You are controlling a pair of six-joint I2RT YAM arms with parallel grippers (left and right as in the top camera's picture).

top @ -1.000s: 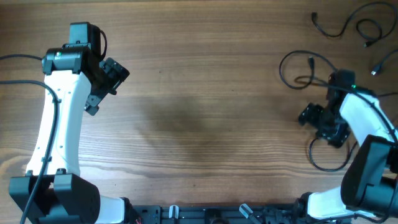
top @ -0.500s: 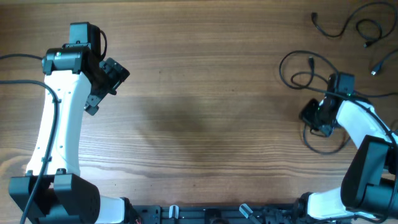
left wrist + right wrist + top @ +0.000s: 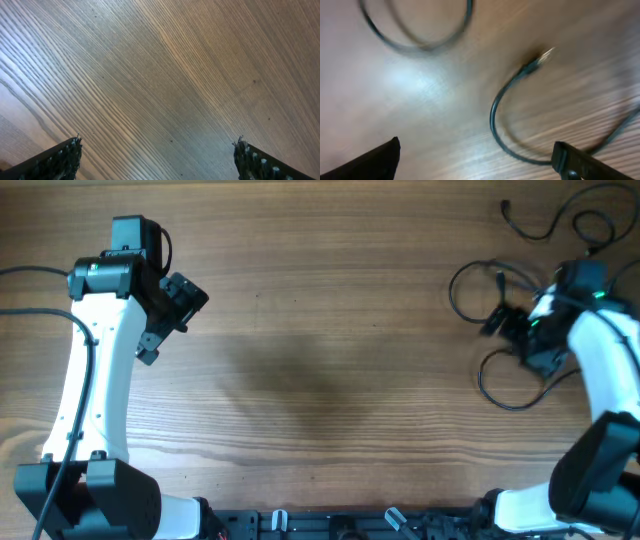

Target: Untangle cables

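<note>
L end effector wide, over table. R end effector wide, empty, above cables.

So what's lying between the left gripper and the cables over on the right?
Nothing. In the overhead view only bare wooden table runs from the left gripper to the cables. The left wrist view shows just wood too.

no readable text, labels, brands or numbers in any view
</note>
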